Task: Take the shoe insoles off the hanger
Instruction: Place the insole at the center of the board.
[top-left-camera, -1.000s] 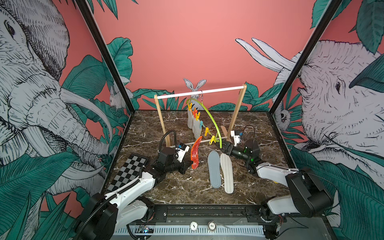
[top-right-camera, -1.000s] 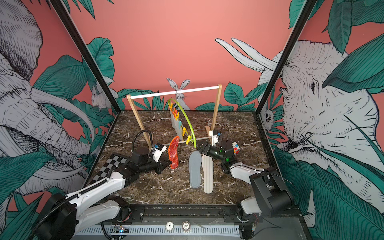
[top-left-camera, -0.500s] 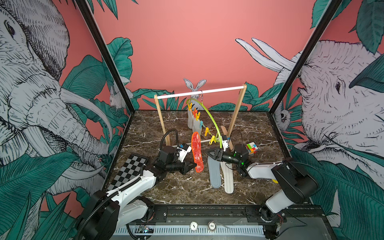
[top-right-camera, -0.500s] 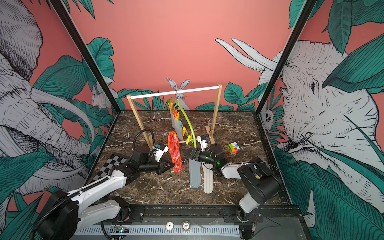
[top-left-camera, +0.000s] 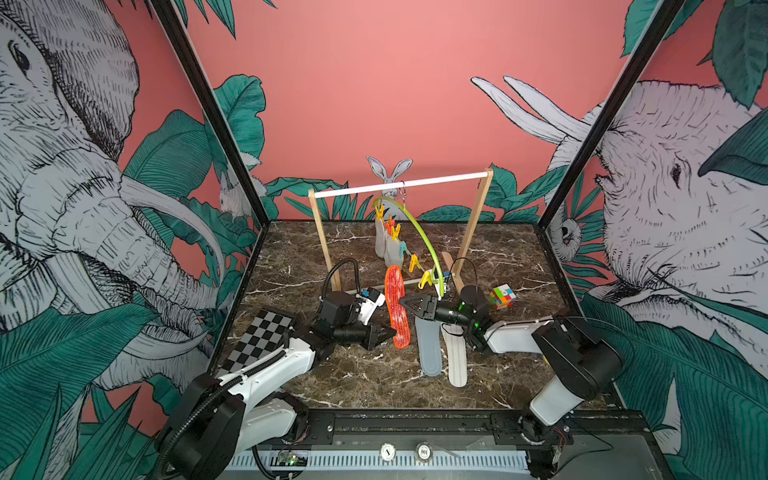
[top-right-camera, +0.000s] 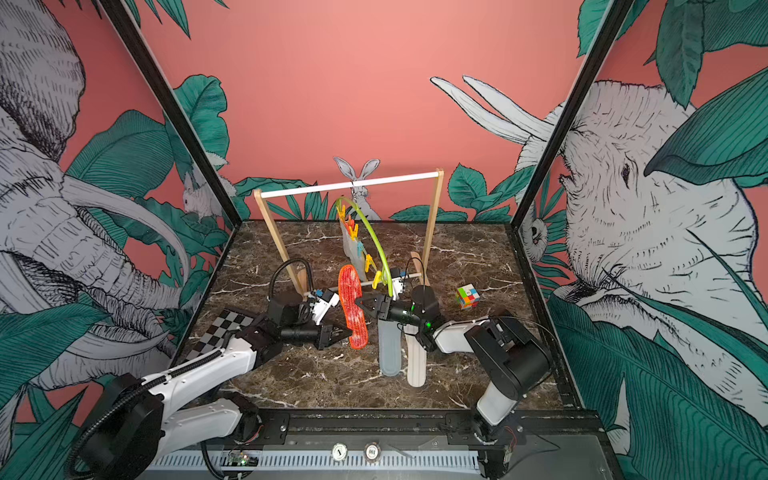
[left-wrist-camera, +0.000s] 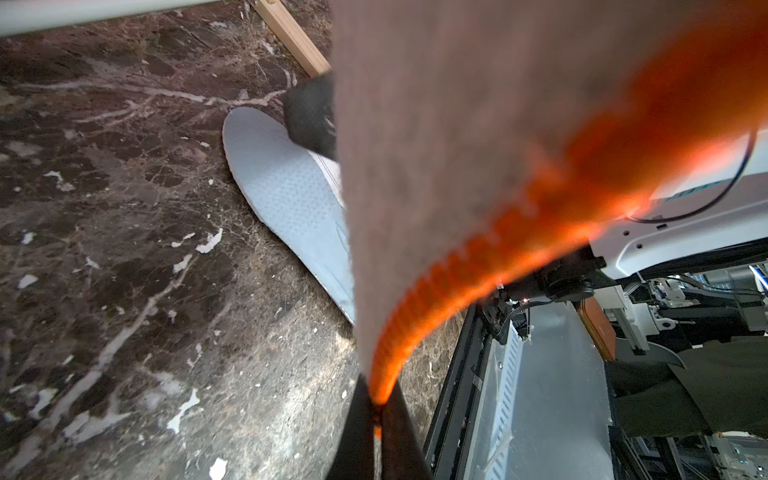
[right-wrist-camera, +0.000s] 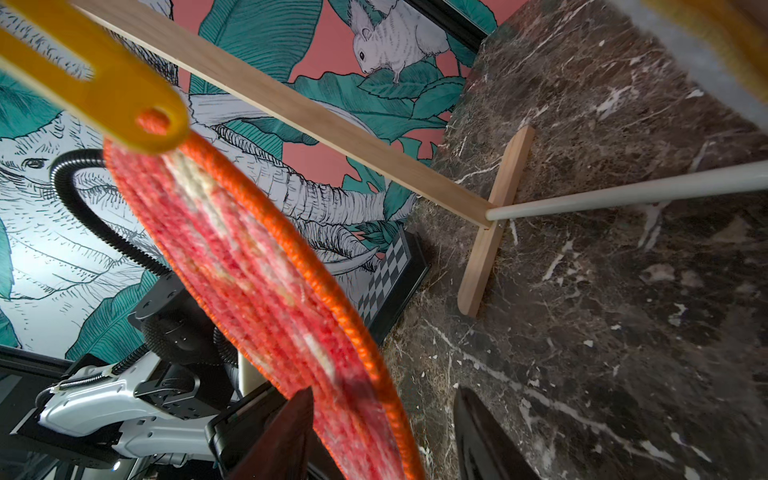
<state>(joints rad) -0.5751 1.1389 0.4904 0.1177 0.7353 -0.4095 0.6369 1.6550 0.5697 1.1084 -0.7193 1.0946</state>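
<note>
A red-orange mottled insole (top-left-camera: 397, 307) stands nearly upright in front of the hanger (top-left-camera: 419, 237), a lime-green arc with coloured pegs. My left gripper (top-left-camera: 390, 332) is shut on its lower edge; in the left wrist view the fingertips pinch the orange rim (left-wrist-camera: 376, 399). From the other side, my right gripper (top-left-camera: 405, 302) straddles the insole's middle. Its jaws stand open, with the insole (right-wrist-camera: 266, 266) between them and a gap on one side. A yellow peg (right-wrist-camera: 124, 95) overlaps the insole's top; I cannot tell whether it grips. Pale insoles (top-left-camera: 384, 243) hang from the hanger's far pegs.
A grey-blue insole (top-left-camera: 430, 353) and a white striped one (top-left-camera: 455, 361) lie side by side on the marble under my right arm. The wooden rack (top-left-camera: 473, 232) carries the hanger. A chequered board (top-left-camera: 259, 338) lies at the left and a colour cube (top-left-camera: 503, 296) at the right.
My right gripper has swung left from beside the hanger's end to the red-orange insole and narrowed its jaws around it. My left gripper has turned the insole from bent to upright.
</note>
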